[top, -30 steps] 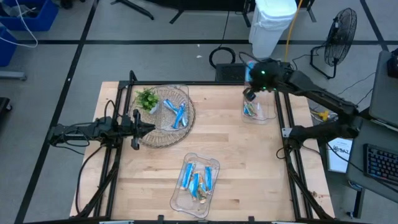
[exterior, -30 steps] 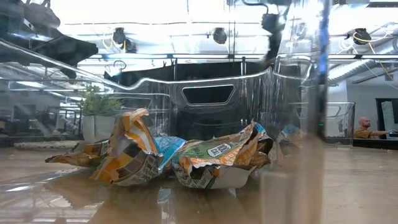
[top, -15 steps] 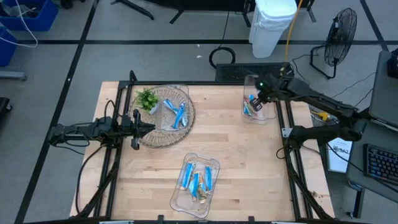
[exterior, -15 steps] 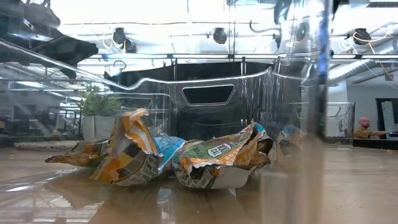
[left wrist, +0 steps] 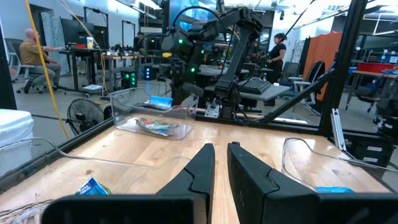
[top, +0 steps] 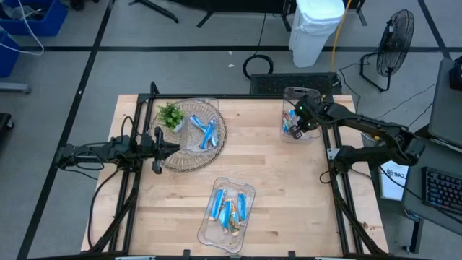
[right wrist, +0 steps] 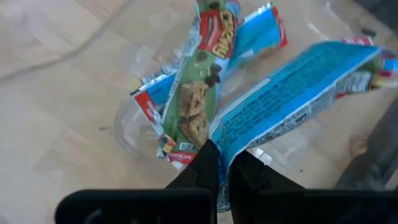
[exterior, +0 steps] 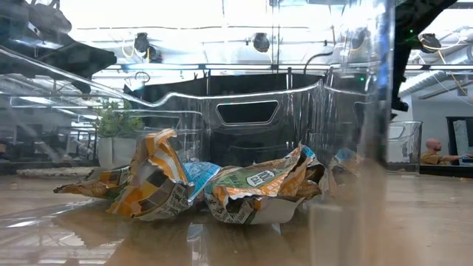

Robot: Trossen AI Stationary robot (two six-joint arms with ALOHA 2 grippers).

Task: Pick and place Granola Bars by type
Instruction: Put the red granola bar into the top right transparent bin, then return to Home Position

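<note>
The table [top: 281, 180] carries a basket [top: 214, 144] at its left rear, a tray [top: 249, 193] at the front edge, a bin [top: 312, 134] at the right rear. Right gripper [right wrist: 222, 163] over the bin pinches a blue bar [right wrist: 292, 93]. Left gripper [left wrist: 221, 163], by the basket, is nearly closed, empty.

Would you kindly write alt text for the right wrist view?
The right gripper is shut on a blue granola bar, held above a clear container on the wooden table. Another bar, wrapped in green, red and blue, lies inside.
</note>
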